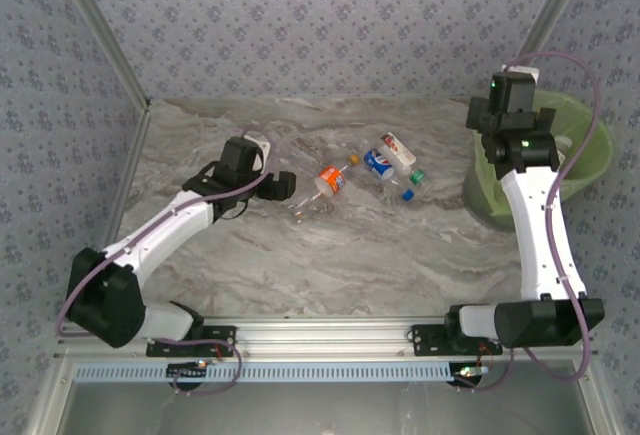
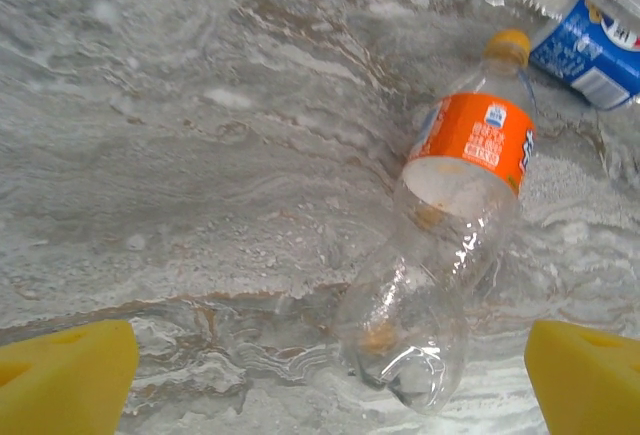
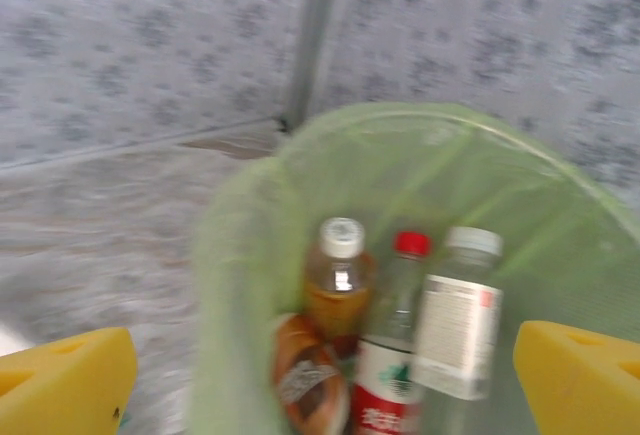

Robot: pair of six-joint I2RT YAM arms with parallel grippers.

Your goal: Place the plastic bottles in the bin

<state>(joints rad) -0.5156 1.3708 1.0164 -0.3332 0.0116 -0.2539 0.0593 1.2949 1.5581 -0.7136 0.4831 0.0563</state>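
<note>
Clearing plastic bottles point(image 1: 378, 162) into a bin point(image 1: 596, 155)
Left gripper point(image 2: 325, 375), open, faces the orange-labelled bottle point(image 2: 470, 145) lying mid-tabletop point(image 1: 330, 265); right gripper point(image 3: 325, 375), open, hangs over the bin at the far right corner; next, likely, straddling and clamping that bottle

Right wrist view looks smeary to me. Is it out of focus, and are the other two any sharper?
Right wrist view: yes, soft all over; the bin and the bottles inside it have fuzzy edges and unreadable labels. Left wrist view: much sharper, with bright glints on the clear orange-labelled bottle. Top view: evenly lit, only faint shadows on the table, slightly grainy.
</note>
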